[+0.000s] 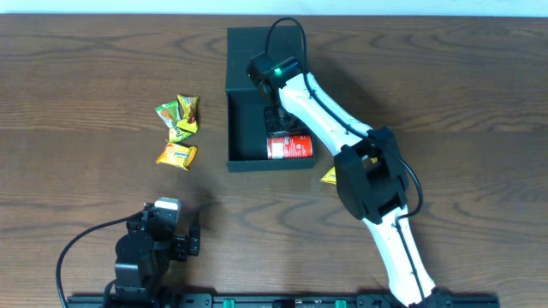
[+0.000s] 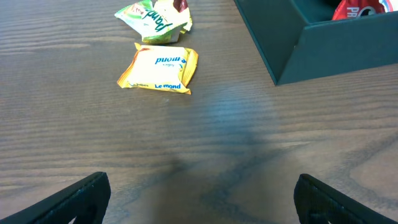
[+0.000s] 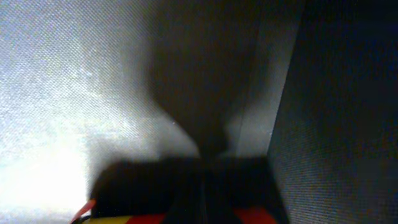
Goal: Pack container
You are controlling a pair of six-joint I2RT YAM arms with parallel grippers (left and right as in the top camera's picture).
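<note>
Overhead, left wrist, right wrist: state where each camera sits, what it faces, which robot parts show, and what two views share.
Overhead: above the table, looking down on the container and snack packets; right arm and left arm show.
Left wrist: low, facing the yellow Le mond packet; open left gripper shows.
Right wrist: inside the container, facing its floor; shut right gripper shows.
Shared: red can, in overhead and left wrist.

Down at the near edge the left arm (image 1: 141,257) sits folded, left gripper (image 2: 202,180) spread wide, fingers (image 2: 81,199) far apart. The right arm (image 1: 330,120) stretches diagonally forward, elbow bent, right gripper (image 1: 276,113) pointing down, closed tight.
</note>
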